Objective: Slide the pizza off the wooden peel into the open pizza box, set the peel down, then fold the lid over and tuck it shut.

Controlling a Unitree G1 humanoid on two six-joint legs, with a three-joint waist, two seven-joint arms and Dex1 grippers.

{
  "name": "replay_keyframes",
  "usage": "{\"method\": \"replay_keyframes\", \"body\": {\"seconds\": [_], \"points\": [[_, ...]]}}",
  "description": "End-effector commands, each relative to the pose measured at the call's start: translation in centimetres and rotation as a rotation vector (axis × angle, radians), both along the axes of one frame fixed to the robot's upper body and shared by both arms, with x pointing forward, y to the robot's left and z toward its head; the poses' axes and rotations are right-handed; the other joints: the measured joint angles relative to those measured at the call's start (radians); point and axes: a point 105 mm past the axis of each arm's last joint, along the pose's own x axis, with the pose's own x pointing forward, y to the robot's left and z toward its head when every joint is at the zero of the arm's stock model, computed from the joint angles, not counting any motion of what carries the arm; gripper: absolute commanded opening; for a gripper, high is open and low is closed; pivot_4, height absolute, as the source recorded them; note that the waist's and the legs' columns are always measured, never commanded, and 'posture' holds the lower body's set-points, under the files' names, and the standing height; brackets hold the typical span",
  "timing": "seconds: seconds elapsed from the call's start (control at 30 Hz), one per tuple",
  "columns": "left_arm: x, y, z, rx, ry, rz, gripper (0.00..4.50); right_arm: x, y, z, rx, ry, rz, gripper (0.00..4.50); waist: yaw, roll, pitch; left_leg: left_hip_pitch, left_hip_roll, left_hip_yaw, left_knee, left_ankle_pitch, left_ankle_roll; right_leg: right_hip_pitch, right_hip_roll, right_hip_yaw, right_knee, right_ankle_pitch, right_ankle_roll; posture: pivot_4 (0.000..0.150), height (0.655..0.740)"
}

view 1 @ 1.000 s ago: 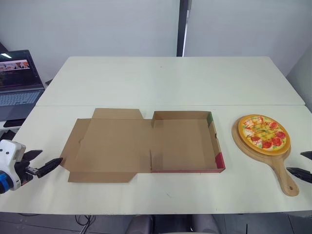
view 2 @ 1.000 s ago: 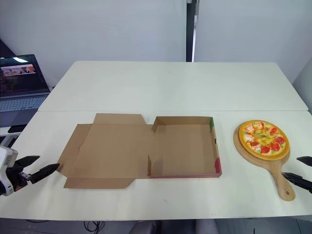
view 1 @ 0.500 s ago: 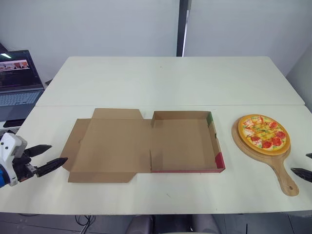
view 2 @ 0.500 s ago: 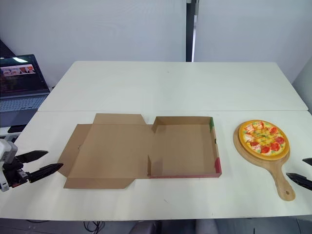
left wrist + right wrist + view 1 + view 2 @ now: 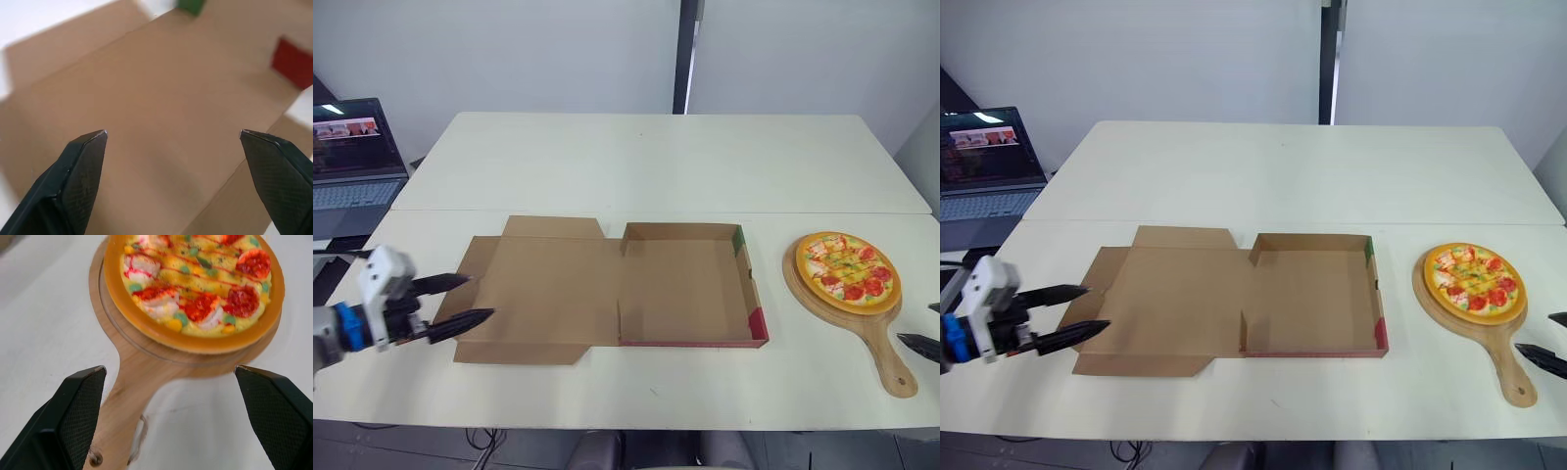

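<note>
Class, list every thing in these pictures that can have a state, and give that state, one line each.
pizza box: open, base empty, lid flat on the table.
pizza: on the wooden peel, outside the box.
wooden peel: lying flat, not held.
left gripper: open, empty, at the lid's outer edge.
right gripper: open, empty, near the peel's handle.
laptop: open, screen lit.

The pizza point(image 5: 843, 269) sits on the wooden peel point(image 5: 878, 336), right of the open, flat-lidded pizza box point(image 5: 686, 293).

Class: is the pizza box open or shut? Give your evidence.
Open. The pizza box has its lid spread flat on the table, its floor bare; the pizza sits on the peel.
</note>
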Motion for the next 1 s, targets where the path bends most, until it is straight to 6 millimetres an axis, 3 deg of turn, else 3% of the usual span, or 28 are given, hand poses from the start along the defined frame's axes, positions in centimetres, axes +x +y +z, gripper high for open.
{"method": "replay_keyframes", "body": {"seconds": [0.03,0.17,0.33,0.47,0.67,1.0], "points": [[0.0,-4.7,1.5,-0.028,-0.045,-0.181,4.48,-0.1,1.1,1.8,0.011,-0.080,0.003,4.50,0.000,0.000,0.000,0.000,0.000,0.000,0.000,0.000,0.000,0.000,0.000,0.000,0.000,0.000,0.000,0.150,0.7400],[0.0,-10.2,2.9,-0.045,-0.095,-0.424,4.48,-0.6,2.5,1.8,0.024,-0.131,-0.054,4.50,0.001,0.000,0.000,0.000,0.000,0.000,0.000,0.000,0.000,0.000,0.000,0.000,0.000,0.000,0.000,0.150,0.7400],[-0.8,-14.3,4.4,-0.060,-0.102,-0.660,4.48,-1.7,3.4,0.4,0.005,-0.068,-0.189,4.50,-0.001,0.000,0.000,-0.001,-0.001,0.000,0.000,0.000,0.000,0.000,0.000,0.001,0.000,0.000,0.000,0.150,0.7400],[-1.3,-16.0,5.4,-0.073,-0.125,-0.767,4.48,-2.0,4.1,-1.1,0.004,0.029,-0.265,4.50,-0.005,0.000,0.000,-0.001,0.000,0.002,0.000,0.000,0.000,0.000,0.001,0.002,0.000,0.000,0.000,0.150,0.7400],[-1.8,-18.1,5.7,-0.132,-0.136,-0.842,4.48,-0.7,4.0,-3.3,-0.008,0.087,-0.352,4.50,-0.003,0.000,0.000,-0.001,0.000,0.001,0.001,0.000,0.000,0.000,0.001,0.001,0.000,0.000,0.000,0.150,0.7400],[-1.1,-18.7,4.5,-0.107,-0.154,-0.831,4.48,0.8,3.1,-5.5,0.054,0.129,-0.372,4.50,-0.001,-0.001,0.000,-0.001,-0.001,0.000,0.002,0.000,0.000,0.000,0.001,0.001,0.000,0.000,0.000,0.150,0.7400]]}}
